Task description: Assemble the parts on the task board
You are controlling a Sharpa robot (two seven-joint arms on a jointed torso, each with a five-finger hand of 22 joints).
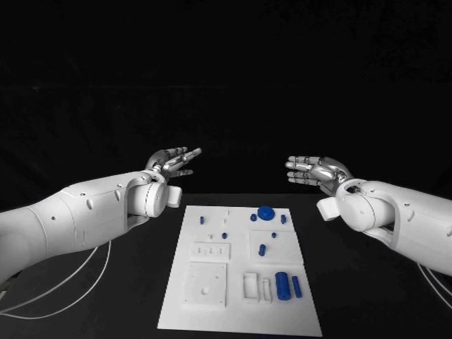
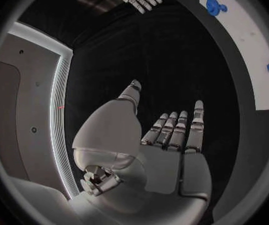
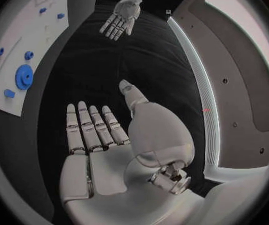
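1. Evidently nothing is underway: the left hand (image 1: 173, 162) and right hand (image 1: 315, 171) hover past the task board (image 1: 241, 311), fingers spread, holding nothing.
2. Blue gear (image 1: 265, 211) and blue cylinder (image 1: 282, 283) lie untouched on it; assembly apparently remains.

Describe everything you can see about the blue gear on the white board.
The blue gear is a round, flat wheel with a toothed rim and a raised hub at its centre, in what looks like matte blue plastic. It lies flat at the far end of the task board, toward the robot's right, with smaller blue parts near it. Nothing touches it but the board; no robot hand is on it.
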